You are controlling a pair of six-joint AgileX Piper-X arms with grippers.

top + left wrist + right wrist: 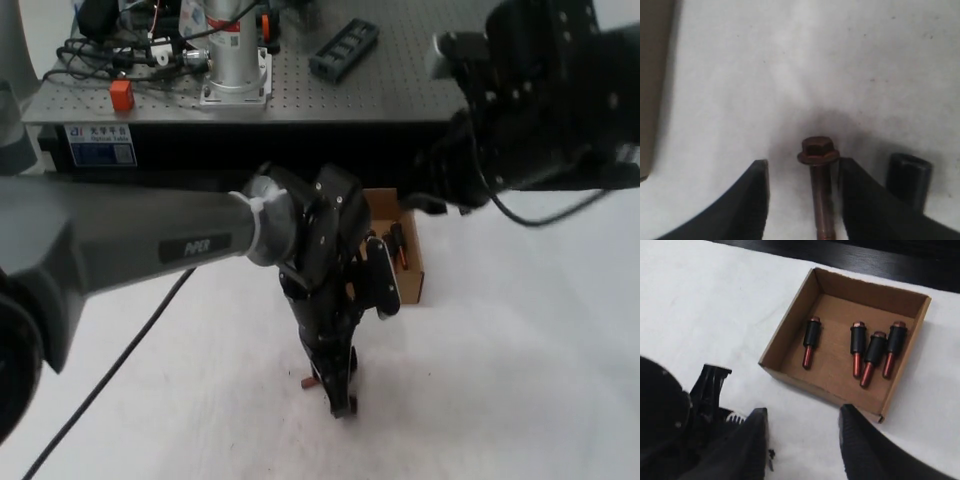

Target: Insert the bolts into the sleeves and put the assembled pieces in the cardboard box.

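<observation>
My left gripper [801, 172] stands low over the white cloth [790, 60], fingers apart and clamped on nothing, with a loose bolt [820, 195] lying in the gap between them. The bolt's long axis runs the same way as my fingers: its flanged hex head points out past my fingertips and its shank runs back toward my wrist, so a closing stroke would pinch it across the shank. The flange sits hard by one finger, nearer to it than to the other; whether they touch I cannot tell. A black sleeve [910, 182], open-ended and unfilled, waits just outside that same finger, apart from the bolt. My right gripper [802, 415] hangs higher, its fingers likewise spread and holding nothing, with the cardboard box [790, 330] lying ahead of its fingertips. My left is plainly the nearer to the bolt and sleeve, my right the nearer to the box. In the box lie four assembled pieces [857, 347], each a reddish bolt wearing a black sleeve near its head. One lies by itself and three lie close together, all flat on the box floor with their heads toward the wall farthest from my fingers. By my reckoning, this bolt and sleeve are yet to be joined and boxed.
</observation>
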